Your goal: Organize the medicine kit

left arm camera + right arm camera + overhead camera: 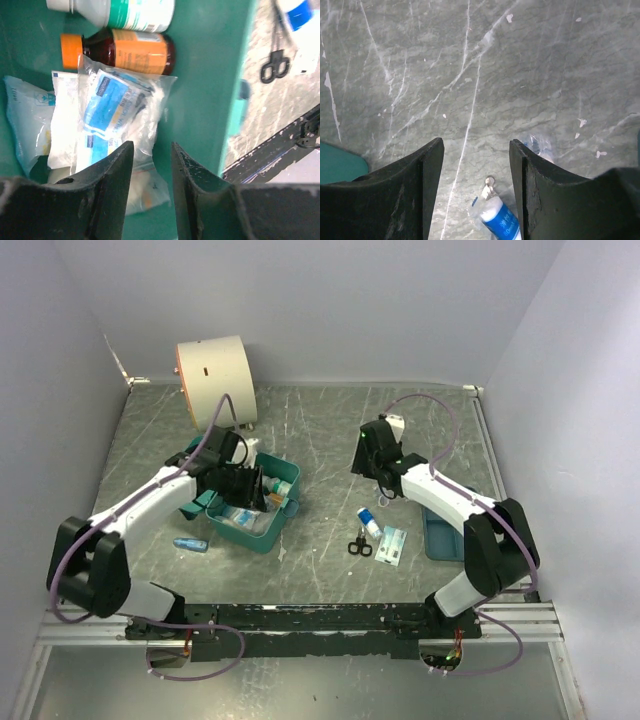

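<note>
The job looks partly done. The medicine kit [262,537] sits open left of centre in the overhead view, and it already holds a white bottle with a green label [135,10], a brown bottle with an orange cap [125,50], a clear bag of blue-and-white packets [107,115] and a white pouch [25,120] at the left of the left wrist view. The left gripper [151,147] hangs inside the box just above that bag, its fingers apart with nothing between them. The right gripper [476,145] is also spread and empty, above bare table right of centre. Several things lie outside the kit: the scissors [360,546], a blue-and-white tube [370,521] and a flat white packet [391,544] in the lower middle of the overhead view, and a small blue item [190,544] just left of the box. My judgement is that these remain to be packed and the lid closed.
</note>
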`<state>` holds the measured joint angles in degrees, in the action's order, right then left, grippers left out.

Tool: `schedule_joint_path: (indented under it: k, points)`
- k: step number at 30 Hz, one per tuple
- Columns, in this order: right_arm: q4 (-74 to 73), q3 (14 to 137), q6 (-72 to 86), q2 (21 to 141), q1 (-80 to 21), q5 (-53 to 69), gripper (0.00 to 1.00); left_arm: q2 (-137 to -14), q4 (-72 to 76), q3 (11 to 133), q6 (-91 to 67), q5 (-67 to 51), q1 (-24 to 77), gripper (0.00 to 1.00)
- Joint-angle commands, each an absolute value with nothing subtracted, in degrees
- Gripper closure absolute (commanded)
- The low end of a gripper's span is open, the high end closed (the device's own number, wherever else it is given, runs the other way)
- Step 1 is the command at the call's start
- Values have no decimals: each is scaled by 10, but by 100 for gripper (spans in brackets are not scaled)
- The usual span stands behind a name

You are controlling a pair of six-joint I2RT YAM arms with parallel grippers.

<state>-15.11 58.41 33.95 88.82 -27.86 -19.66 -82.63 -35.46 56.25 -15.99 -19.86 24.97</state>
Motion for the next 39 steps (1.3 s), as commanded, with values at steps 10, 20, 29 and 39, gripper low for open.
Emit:
schedule_joint_path:
  k: [10, 20, 29, 39]
  points:
    - [-333, 615, 191, 846, -265, -103, 40, -723, -288, 662, -162, -36, 252, 46]
    - [-377, 606, 130, 884, -265, 24, 31, -711, -131, 668, -201, 76, 252, 32]
    - [-353, 591, 115, 934, -265, 43, 34, -695, -118, 642, -208, 83, 252, 19]
    - [-330, 582, 122, 948, -270, 62, 54, -701, -120, 644, -198, 63, 252, 10]
